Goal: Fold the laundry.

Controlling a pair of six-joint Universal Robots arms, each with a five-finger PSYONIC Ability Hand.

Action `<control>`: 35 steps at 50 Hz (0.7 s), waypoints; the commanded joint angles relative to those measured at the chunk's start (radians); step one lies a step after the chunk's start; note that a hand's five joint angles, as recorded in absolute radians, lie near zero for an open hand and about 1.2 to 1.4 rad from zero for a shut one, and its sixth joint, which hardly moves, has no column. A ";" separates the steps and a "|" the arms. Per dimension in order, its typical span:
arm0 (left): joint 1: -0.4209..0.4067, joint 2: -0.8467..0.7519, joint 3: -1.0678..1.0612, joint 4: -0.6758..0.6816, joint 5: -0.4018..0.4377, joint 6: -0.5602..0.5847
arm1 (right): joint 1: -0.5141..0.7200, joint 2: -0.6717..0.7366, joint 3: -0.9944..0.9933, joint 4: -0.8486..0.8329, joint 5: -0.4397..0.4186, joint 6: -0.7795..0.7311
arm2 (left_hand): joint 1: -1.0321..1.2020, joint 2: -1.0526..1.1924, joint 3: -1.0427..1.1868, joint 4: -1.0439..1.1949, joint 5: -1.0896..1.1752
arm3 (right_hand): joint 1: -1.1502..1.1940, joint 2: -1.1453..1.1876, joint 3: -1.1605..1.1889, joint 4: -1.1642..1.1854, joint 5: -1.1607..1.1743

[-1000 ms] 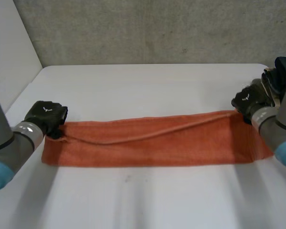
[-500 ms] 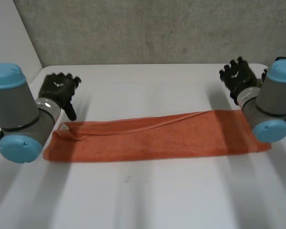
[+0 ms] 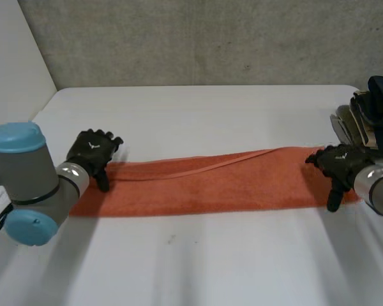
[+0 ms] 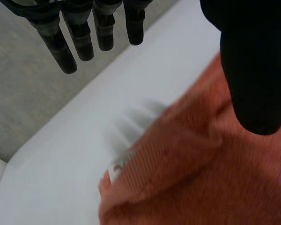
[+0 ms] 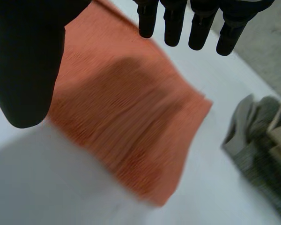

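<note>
An orange towel lies folded into a long narrow strip across the white table. My left hand hovers over its left end, open, with straight fingers and the thumb spread above the towel's corner, where a small white label shows. My right hand is over the right end, open too. Its fingers are straight above the towel's short edge. Neither hand holds the cloth.
A pile of dark and grey laundry sits at the table's right edge, close behind my right hand; it also appears beside the towel's end. A concrete wall stands behind the table.
Both hands let go of the towel's ends and opened, rose away, then came back down over the ends. The towel now lies flatter.
</note>
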State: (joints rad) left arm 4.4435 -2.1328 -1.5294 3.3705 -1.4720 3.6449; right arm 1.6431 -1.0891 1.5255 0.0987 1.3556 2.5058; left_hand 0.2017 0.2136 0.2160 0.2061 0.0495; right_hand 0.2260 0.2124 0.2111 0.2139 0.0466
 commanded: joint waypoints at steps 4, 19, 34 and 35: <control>0.074 -0.234 0.259 0.130 -0.066 0.081 | -0.026 0.000 0.104 -0.140 -0.010 -0.010 | 0.000 -0.012 -0.014 -0.004 -0.022 | 0.005 0.019 0.020 0.017 0.010; 0.065 -0.165 0.283 0.129 -0.174 0.073 | -0.078 -0.060 0.202 -0.254 -0.058 -0.028 | -0.027 -0.039 -0.042 -0.032 -0.049 | 0.211 0.225 0.226 0.223 0.216; 0.033 0.103 -0.014 0.145 -0.082 -0.048 | -0.140 -0.005 0.176 -0.269 -0.102 -0.071 | -0.027 -0.039 -0.042 -0.032 -0.049 | 0.399 0.412 0.414 0.411 0.404; 0.033 0.108 -0.018 0.145 -0.082 -0.051 | -0.141 0.020 0.164 -0.275 -0.104 -0.074 | -0.027 -0.039 -0.042 -0.032 -0.049 | 0.440 0.453 0.455 0.452 0.445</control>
State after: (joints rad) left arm 4.4792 -2.0740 -1.4932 3.5081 -1.5805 3.6363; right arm 1.5128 -1.1316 1.7236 -0.1627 1.2578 2.4344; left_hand 0.2017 0.2128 0.2160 0.2061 0.0494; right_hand 0.4913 0.4877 0.4910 0.4952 0.3215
